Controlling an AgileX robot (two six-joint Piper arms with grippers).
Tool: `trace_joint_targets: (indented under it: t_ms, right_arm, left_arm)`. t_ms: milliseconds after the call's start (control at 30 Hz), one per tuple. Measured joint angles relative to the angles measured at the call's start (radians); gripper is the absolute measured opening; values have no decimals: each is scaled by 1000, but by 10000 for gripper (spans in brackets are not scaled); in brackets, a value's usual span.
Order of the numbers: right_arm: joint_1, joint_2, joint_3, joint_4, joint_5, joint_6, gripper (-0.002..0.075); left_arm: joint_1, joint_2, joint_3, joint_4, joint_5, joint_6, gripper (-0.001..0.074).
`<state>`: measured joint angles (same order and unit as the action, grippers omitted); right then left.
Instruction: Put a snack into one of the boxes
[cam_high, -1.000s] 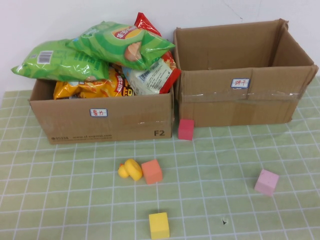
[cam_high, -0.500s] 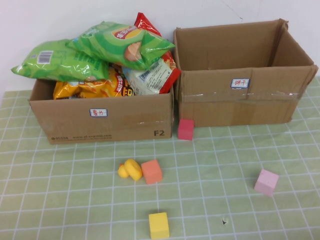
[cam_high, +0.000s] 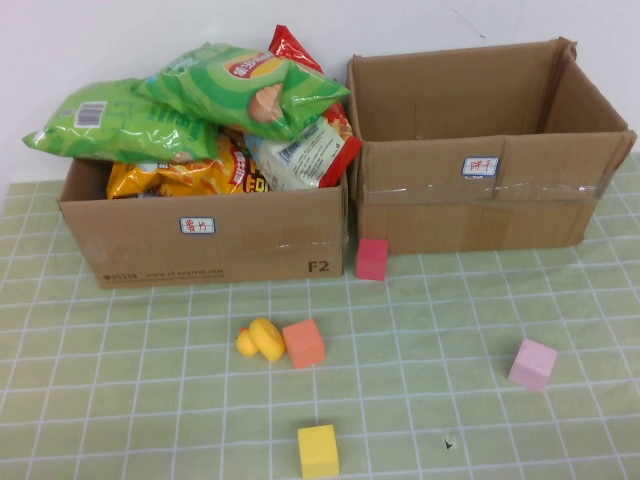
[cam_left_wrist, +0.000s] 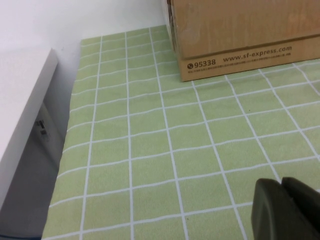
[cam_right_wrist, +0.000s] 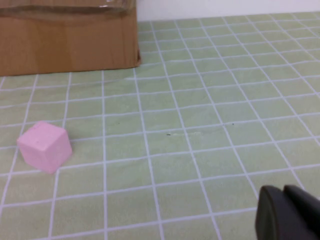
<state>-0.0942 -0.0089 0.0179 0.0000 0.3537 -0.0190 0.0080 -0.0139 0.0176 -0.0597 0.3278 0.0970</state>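
Two cardboard boxes stand at the back of the green checked cloth. The left box is piled with snack bags: two green bags, an orange bag and a red and white bag. The right box looks empty. No snack lies loose on the cloth. Neither arm shows in the high view. My left gripper is shut and empty above the cloth, near the left box's corner. My right gripper is shut and empty above the cloth, near the right box.
Loose toys lie on the cloth: a magenta cube by the boxes, a yellow duck, an orange cube, a yellow cube and a pink cube, also in the right wrist view. A white ledge borders the cloth's left edge.
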Motion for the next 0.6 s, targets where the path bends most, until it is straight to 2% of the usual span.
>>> trace_joint_targets:
  t_ms: [133, 600]
  right_arm:
    - [1, 0, 0, -6, 0, 19, 11]
    - [153, -4, 0, -18, 6, 114, 11]
  left_arm:
    - [0, 0, 0, 0, 0, 0, -1]
    - [0, 0, 0, 0, 0, 0, -1]
